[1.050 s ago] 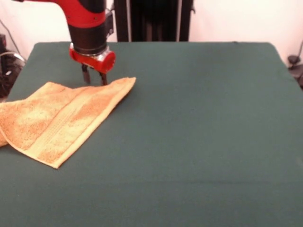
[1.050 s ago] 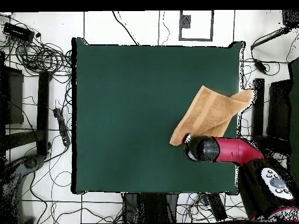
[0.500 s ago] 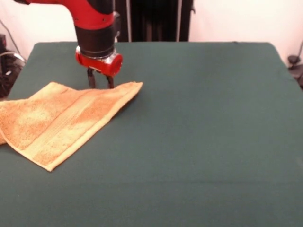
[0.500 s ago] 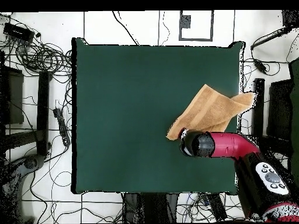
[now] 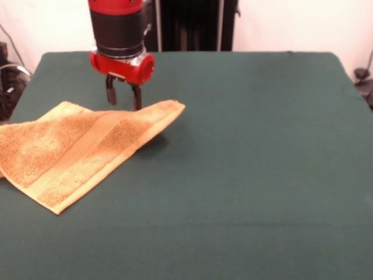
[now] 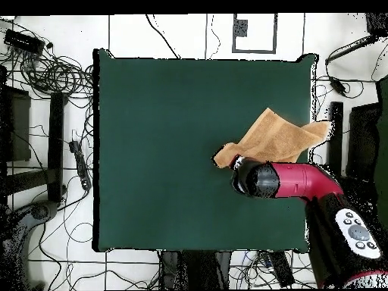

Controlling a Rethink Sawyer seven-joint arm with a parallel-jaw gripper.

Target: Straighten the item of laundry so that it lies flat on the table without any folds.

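Observation:
The item of laundry (image 5: 81, 149), a golden-orange terry towel with a woven band, lies at the left of the green table (image 5: 250, 146). It is spread out but skewed, and its right corner is raised off the cloth with a shadow beneath. My gripper (image 5: 123, 105) hangs at the towel's far edge, near that corner. Its two dark fingers reach down to the edge and they stand apart. In the overhead view the towel (image 6: 276, 140) sits by the table's right side, and the red wrist (image 6: 258, 179) covers the gripper.
One end of the towel (image 6: 321, 126) hangs past the table's edge. Cables (image 6: 45, 72) and dark stands lie on the floor around the table (image 6: 167, 136). Green cloth stretches wide on the side of the towel away from that edge.
The gripper has travelled toward the table's middle and risen a little. The towel's corner has come along with it and the towel has slid the same way.

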